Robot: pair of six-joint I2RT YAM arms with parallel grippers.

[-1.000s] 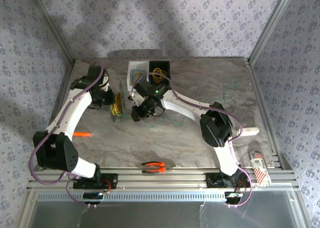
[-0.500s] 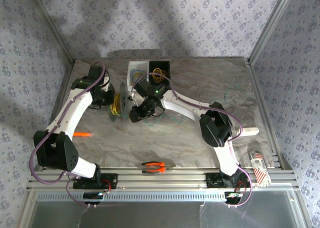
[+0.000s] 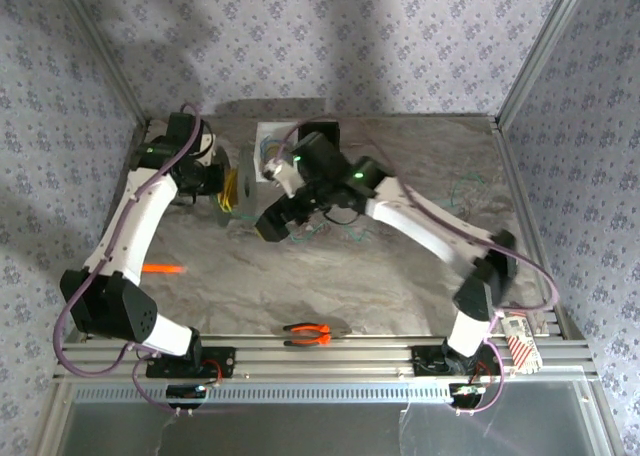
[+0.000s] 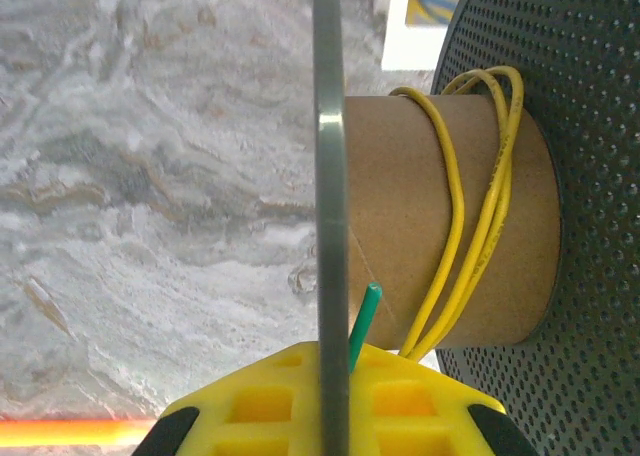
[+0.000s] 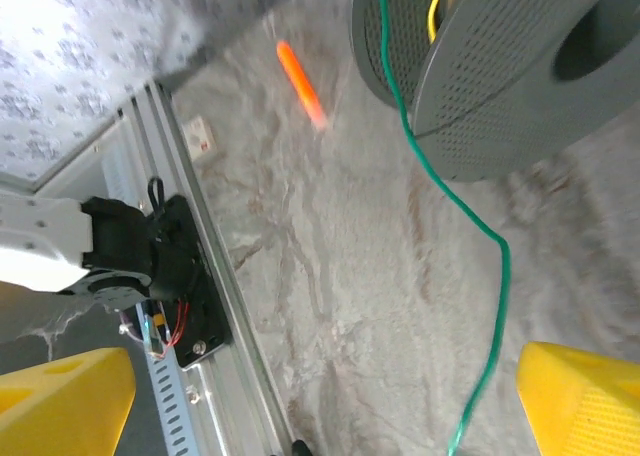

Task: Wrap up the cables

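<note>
My left hand [image 4: 330,381] is pressed together on the thin near flange of the spool [image 4: 560,176], yellow pads either side of that edge. The left wrist view gives this close up; from above the hand is just a dark lump against the spool at the far left of the surface [image 3: 330,286]. Same wrist view resolves the yellow cable [image 4: 455,211], a few slack turns round the cardboard core [image 4: 400,226]; from above it is only a yellow smear. The cut end of the green cable [image 4: 366,316] pokes up just beside the flange at my pads; cannot tell if it is pinched too.

My right hand [image 5: 320,416] is spread wide, yellow fingers [image 5: 580,396] at the two bottom corners of the right wrist view. The green cable runs from the spool's rim down across the surface and passes between them, nearer the right one, touching neither as far as I can tell. From above this hand hovers just right of the spool, arm reaching in from the near right. The right wrist view also catches the orange marker [image 5: 300,81] lying past the spool, and my left arm base [image 5: 150,266] at the rail.

The top view adds the layout: the white box [image 3: 262,131] behind the spool holding a small bluish and yellow coil [image 3: 268,156]; green wire loose on the surface right of my right hand; orange-handled pliers [image 3: 308,333] at the near edge.
</note>
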